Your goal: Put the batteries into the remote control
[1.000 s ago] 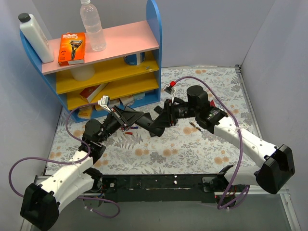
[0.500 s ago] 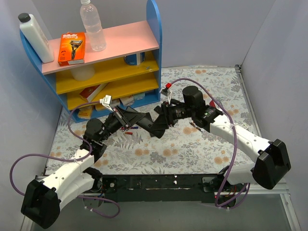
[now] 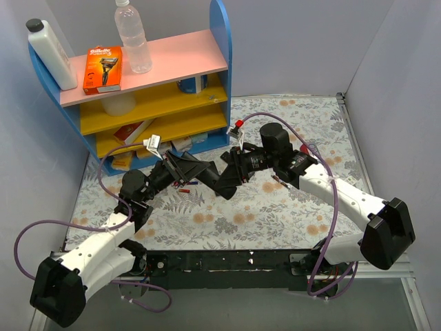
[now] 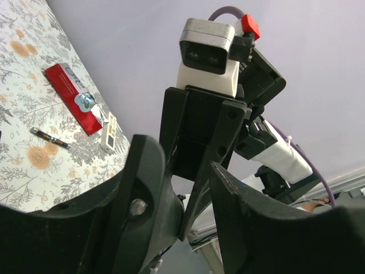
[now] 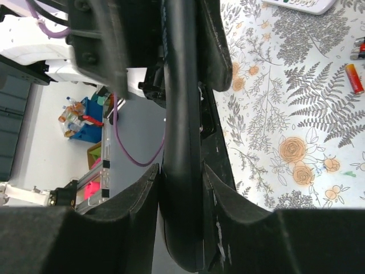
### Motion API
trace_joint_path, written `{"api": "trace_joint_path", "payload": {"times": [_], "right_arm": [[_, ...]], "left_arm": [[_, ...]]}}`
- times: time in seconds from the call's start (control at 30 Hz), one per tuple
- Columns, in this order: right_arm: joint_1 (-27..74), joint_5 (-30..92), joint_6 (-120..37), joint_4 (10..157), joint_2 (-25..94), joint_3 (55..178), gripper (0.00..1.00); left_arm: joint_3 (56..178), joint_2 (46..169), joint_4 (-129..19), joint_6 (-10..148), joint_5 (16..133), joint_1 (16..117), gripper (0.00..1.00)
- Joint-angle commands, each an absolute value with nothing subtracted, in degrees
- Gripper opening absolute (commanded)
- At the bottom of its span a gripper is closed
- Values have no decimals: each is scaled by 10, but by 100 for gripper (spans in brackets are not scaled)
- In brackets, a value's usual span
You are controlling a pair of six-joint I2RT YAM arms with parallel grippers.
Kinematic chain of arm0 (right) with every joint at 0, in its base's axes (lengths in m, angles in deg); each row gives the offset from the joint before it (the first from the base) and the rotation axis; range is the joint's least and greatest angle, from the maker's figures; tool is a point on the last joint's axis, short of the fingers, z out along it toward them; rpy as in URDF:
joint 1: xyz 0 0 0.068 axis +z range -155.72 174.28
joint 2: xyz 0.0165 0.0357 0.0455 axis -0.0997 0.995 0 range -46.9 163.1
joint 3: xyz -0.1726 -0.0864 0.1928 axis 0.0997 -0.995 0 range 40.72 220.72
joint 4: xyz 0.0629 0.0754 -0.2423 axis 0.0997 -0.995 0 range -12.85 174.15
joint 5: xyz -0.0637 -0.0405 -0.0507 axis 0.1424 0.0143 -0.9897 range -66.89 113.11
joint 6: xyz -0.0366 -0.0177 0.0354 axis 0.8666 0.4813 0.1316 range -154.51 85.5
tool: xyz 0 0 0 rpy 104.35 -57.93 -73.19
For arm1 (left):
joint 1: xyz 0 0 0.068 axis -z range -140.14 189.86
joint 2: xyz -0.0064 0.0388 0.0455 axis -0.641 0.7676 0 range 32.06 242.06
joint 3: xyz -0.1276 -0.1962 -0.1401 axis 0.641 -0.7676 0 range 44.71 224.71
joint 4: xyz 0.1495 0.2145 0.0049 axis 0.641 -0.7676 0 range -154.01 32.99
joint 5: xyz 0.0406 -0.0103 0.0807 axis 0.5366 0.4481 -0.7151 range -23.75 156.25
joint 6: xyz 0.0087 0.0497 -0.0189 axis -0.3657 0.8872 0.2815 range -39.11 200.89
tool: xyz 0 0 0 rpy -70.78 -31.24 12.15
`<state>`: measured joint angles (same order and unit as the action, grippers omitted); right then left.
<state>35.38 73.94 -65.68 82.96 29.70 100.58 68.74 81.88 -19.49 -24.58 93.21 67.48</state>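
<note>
The remote control (image 5: 182,85) hangs in the air between the two pincers, its long axis running from one towards the other, so each faces an end of it. The right pincer (image 5: 181,168) has a finger pressed on either flat side of the black body and clearly holds it, seen edge-on in its own wrist view. The left pincer (image 4: 182,154) stands part-way apart around the black mass in front of it. A sliver of background shows beside one finger, so it does not look clamped. What the coming move turns on is the batteries, and they are down on the floral cloth (image 3: 289,124), not at the remote. One thin cell (image 4: 50,138), dark with pale ends, lies below and beyond the remote as the left pincer looks, close under the right wrist and slanted across that arm's line. Its wrap colour is too small to read. The right pincer is nearer to it but is busy holding, so my judgement is that the looser left one must fetch it. A red cell (image 5: 353,79) lies below the left pincer's side.
</note>
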Motion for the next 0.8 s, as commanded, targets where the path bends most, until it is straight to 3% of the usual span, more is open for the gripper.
{"api": "trace_joint_path", "payload": {"times": [0.0,0.23,0.4,0.53,0.77], "right_arm": [[349,720,-629,820,288,1024,4],[327,665,-575,748,265,1013,1],[307,544,-500,641,247,999,1],[298,408,-459,572,241,998,1],[257,161,-431,528,234,975,1]], "left_arm": [[722,793,-225,-213,919,679,55],[753,765,-392,-151,839,679,98],[810,751,-630,-108,694,679,98],[831,735,-729,-89,584,678,98],[805,682,-761,-49,501,679,98]]}}
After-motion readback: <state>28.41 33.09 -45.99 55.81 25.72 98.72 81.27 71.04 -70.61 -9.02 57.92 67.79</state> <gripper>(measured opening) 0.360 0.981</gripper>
